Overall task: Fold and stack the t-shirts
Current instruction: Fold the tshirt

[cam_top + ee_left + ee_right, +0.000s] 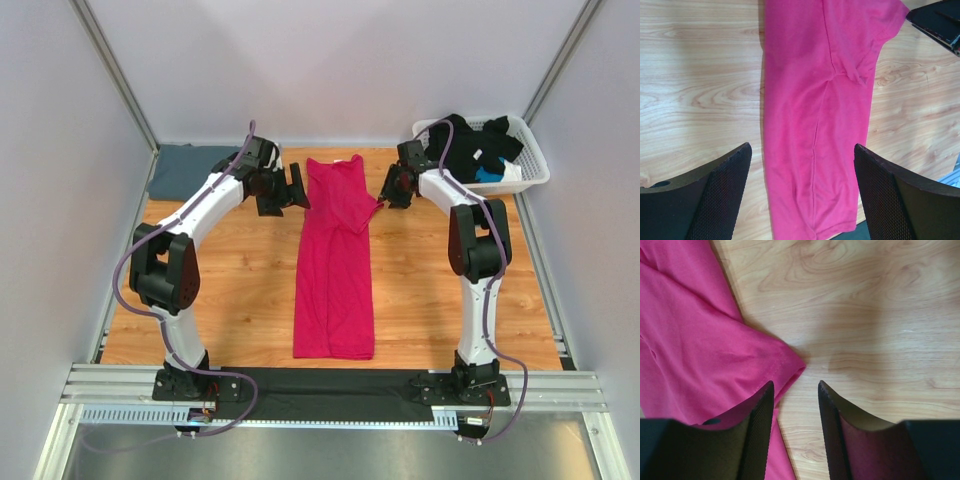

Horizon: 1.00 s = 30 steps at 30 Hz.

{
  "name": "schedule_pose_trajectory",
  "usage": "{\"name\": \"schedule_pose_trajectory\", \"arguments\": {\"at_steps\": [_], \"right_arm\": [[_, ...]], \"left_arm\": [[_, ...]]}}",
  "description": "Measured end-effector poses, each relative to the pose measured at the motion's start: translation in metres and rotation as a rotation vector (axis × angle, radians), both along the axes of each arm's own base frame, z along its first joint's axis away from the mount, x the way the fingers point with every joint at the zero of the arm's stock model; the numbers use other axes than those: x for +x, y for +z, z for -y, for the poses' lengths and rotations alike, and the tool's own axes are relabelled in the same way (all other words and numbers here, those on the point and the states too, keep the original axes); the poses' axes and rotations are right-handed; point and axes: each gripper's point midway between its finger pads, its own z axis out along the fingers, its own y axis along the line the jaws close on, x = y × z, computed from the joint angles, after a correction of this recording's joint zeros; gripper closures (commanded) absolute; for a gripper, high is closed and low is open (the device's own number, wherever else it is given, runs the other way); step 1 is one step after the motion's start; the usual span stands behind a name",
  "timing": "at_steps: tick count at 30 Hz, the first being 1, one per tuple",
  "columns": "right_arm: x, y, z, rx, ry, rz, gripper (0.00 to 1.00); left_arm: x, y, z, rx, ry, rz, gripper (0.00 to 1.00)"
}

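Now pink tee (335, 270) lies flat; left tool (802, 146) spread over it, right tool (796, 383) closing nr sleeve tip.

The pink t-shirt (333, 270) lies as a long strip, its far end between the left gripper (287, 194) and right gripper (392, 188).

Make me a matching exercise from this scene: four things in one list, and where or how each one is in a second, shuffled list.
1. pink t-shirt
2. blue-grey t-shirt
3. basket
4. right claw

A. folded, far left corner
B. closing, at a sleeve tip
C. laid out long in the middle
D. far right corner, holding dark clothes

Pairs: 1-C, 2-A, 3-D, 4-B.
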Motion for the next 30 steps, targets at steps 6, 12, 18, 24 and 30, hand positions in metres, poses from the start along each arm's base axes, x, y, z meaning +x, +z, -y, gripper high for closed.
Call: {"name": "schedule_pose_trajectory", "arguments": {"at_steps": [6, 12, 18, 24, 30], "right_arm": [[-0.001, -0.005, -0.008, 0.001, 0.001, -0.008, 0.92], [0.008, 0.006, -0.013, 0.003, 0.005, 0.023, 1.00], [0.021, 0.033, -0.035, -0.032, 0.058, 0.112, 1.00], [0.014, 0.052, -0.067, -0.105, 0.101, 0.154, 0.55], [-0.003, 0.025, -0.042, -0.169, 0.048, 0.055, 0.50]], "left_arm": [[-0.002, 0.002, -0.004, 0.000, 0.000, 0.003, 0.11], [-0.005, 0.006, -0.016, 0.000, 0.013, 0.010, 0.11], [-0.008, 0.011, -0.023, -0.008, 0.018, 0.024, 0.11], [-0.017, 0.011, -0.026, -0.015, 0.007, 0.022, 0.11], [-0.021, 0.012, -0.029, -0.027, 0.001, 0.024, 0.11]]}}
